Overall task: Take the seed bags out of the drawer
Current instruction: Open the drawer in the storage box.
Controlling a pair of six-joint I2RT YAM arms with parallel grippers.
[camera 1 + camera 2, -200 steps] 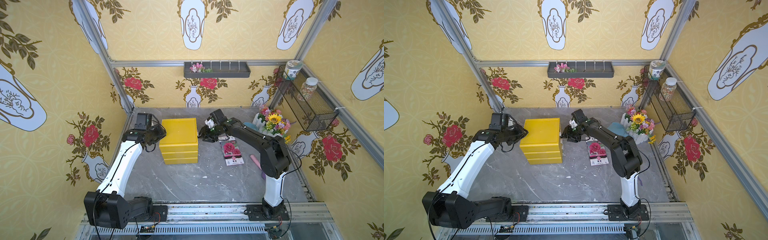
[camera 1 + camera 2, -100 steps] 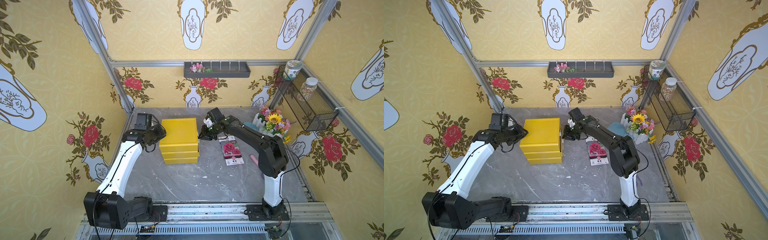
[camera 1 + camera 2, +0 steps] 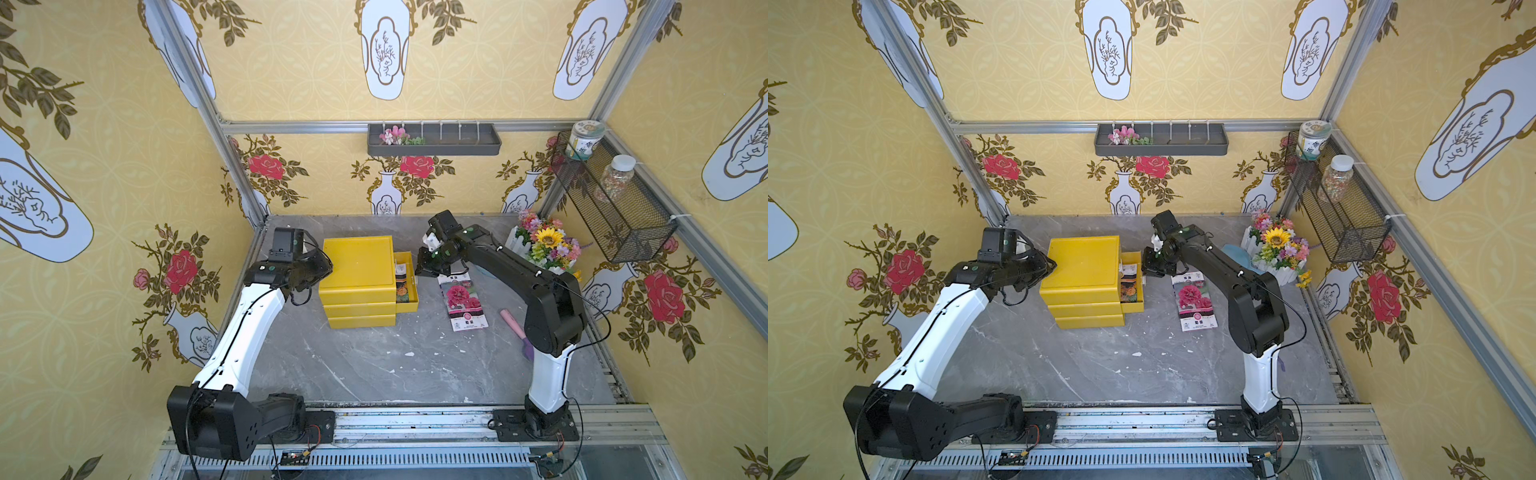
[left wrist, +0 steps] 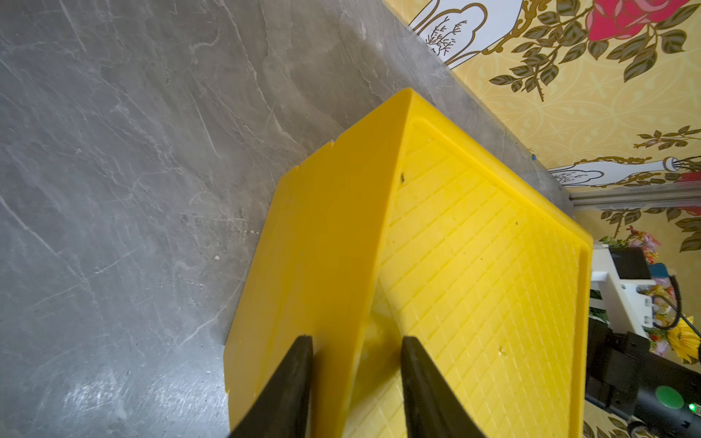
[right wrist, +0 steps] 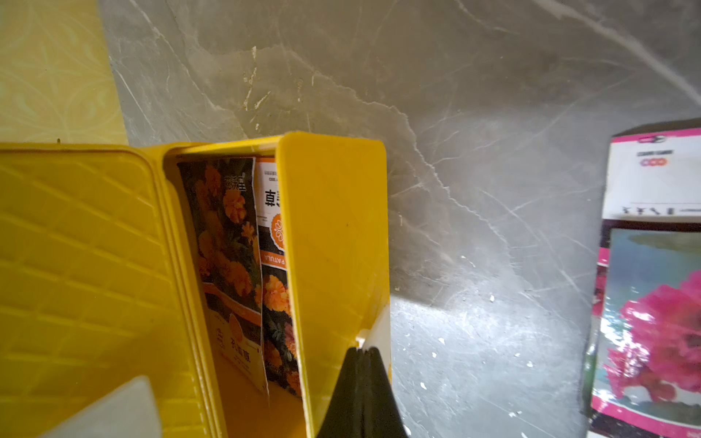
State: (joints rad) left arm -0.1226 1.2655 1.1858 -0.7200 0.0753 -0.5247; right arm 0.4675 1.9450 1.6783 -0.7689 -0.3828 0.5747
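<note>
Centre of both top views: yellow plastic cabinet [image 3: 357, 266], boxy three-tier stack, matte, with a diamond grid moulded into the top. It sits on a grey marble-look table [image 3: 374, 365], veined, slightly glossy, dotted with white flecks. The middle drawer [image 3: 410, 286] is slid partway out toward frame right, its front panel smooth with faint diagonal relief. Inside are two orange seed bags [image 5: 227, 235]: flat glossy rectangles with orange flower print, overlapping, partly hidden by the drawer front. The pink seed bag [image 3: 461, 301] lies flat on the table right of the drawer, with a pink bloom print and a white label strip at its lower end. Right gripper [image 3: 424, 270] has its fingers pressed together, tips at the white tab [image 5: 377, 330] on the drawer front's outer edge; can't tell if the tab is pinched. The orange bags are just behind that panel from the tips, untouched. The pink bag is near on the other side, apart. Left gripper [image 4: 356, 339] clamps the cabinet's top left edge, one tapered black finger on each side. Pink-handled hand rake [image 3: 513, 322] at right, partly behind the arm
</note>
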